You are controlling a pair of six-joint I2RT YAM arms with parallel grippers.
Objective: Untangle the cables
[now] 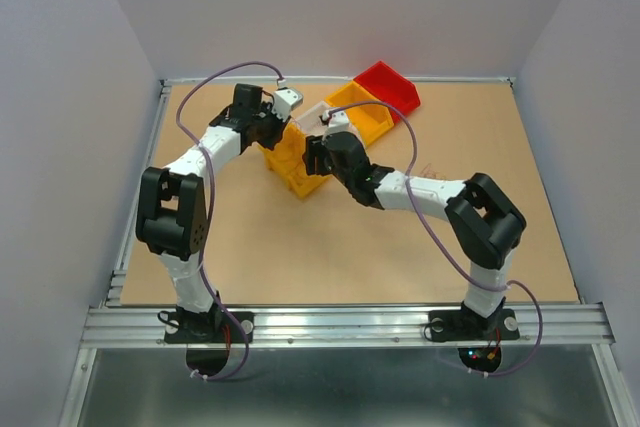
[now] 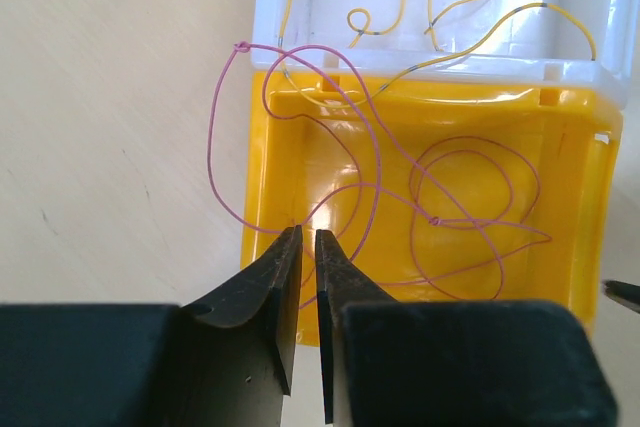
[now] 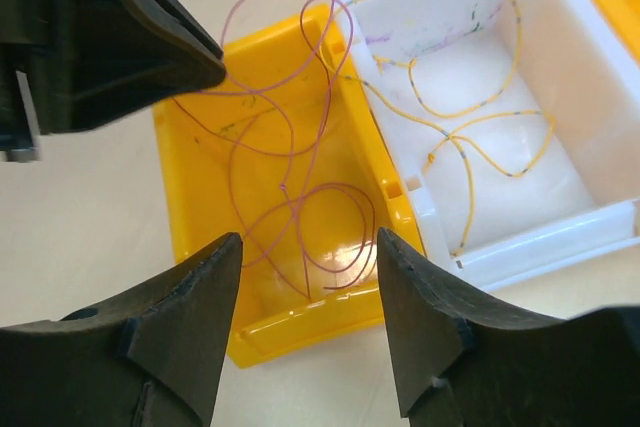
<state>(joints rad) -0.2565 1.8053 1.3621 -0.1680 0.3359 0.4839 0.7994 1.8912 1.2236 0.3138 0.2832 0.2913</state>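
A thin purple cable (image 2: 435,220) lies in loops in a yellow bin (image 2: 420,97), and one loop arches out over its left wall. My left gripper (image 2: 308,237) is at the bin's near wall, closed to a narrow slit with the purple cable meeting its tips. A yellow-orange cable (image 2: 440,17) lies in the white bin (image 2: 600,77) beyond. My right gripper (image 3: 310,257) is open and empty above the yellow bin's (image 3: 310,322) near wall and the purple cable (image 3: 284,187). The yellow-orange cable (image 3: 470,107) and white bin (image 3: 560,237) lie to its right. No black or whitish cable shows.
In the top view the yellow bin (image 1: 300,177) sits mid-table between the left gripper (image 1: 277,135) and the right gripper (image 1: 318,152). Another yellow bin (image 1: 365,112) and a red bin (image 1: 390,87) stand behind. Thick lilac cables run along both arms.
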